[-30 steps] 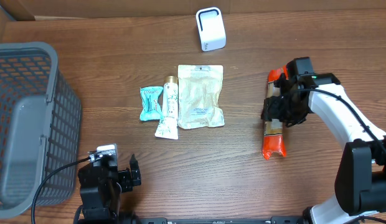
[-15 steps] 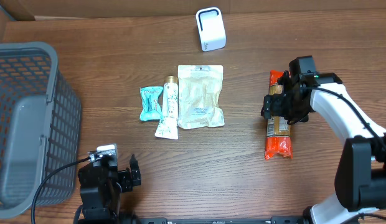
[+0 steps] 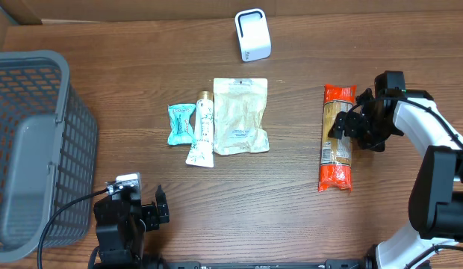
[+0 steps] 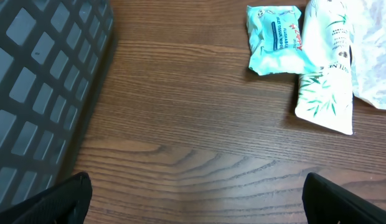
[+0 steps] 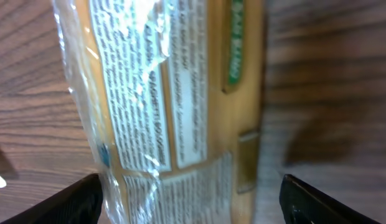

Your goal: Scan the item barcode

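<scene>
Brown wooden table (image 3: 291,209): the grey mesh basket (image 3: 37,61) at left shows only its own floor. The clear, red-ended spaghetti packet (image 3: 337,142) lies flat at right, between the fingers of the spread right gripper (image 3: 352,125); the left gripper (image 4: 196,194) is likewise spread.
</scene>
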`<state>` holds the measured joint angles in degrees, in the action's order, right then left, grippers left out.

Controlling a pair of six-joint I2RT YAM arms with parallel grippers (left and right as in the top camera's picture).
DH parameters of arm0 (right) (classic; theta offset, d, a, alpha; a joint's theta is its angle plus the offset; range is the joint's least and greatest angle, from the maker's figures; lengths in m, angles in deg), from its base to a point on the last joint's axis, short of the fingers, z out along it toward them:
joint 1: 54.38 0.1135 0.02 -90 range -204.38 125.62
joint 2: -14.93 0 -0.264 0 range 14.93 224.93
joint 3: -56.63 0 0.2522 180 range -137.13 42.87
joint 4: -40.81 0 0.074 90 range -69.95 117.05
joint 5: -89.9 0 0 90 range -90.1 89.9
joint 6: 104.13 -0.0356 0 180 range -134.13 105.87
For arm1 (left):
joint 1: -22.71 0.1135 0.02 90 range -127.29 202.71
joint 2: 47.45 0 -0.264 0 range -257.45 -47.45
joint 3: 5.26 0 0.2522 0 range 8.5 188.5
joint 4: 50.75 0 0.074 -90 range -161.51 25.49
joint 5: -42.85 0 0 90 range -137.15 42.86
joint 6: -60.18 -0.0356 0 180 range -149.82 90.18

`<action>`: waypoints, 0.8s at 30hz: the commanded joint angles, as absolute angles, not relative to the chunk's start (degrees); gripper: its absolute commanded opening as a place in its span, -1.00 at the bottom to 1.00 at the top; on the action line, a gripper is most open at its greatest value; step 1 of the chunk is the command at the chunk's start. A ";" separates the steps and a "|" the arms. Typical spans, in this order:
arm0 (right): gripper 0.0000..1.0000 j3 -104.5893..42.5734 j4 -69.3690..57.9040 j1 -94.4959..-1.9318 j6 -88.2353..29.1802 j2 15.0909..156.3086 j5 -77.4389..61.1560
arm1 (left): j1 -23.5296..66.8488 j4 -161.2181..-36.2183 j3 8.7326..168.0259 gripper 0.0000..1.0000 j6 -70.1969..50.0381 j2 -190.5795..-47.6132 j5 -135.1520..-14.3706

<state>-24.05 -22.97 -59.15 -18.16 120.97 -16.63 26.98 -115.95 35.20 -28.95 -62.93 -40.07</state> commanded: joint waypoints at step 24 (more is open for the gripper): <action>-0.70 -9.31 -1.39 -59.02 -18.36 121.73 -48.02 | 27.29 -115.71 35.11 0.99 -30.05 -62.69 -40.62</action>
<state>-10.34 -1.77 -59.52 -18.42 119.94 -40.09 26.98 -115.97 35.20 -28.95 -62.93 -40.07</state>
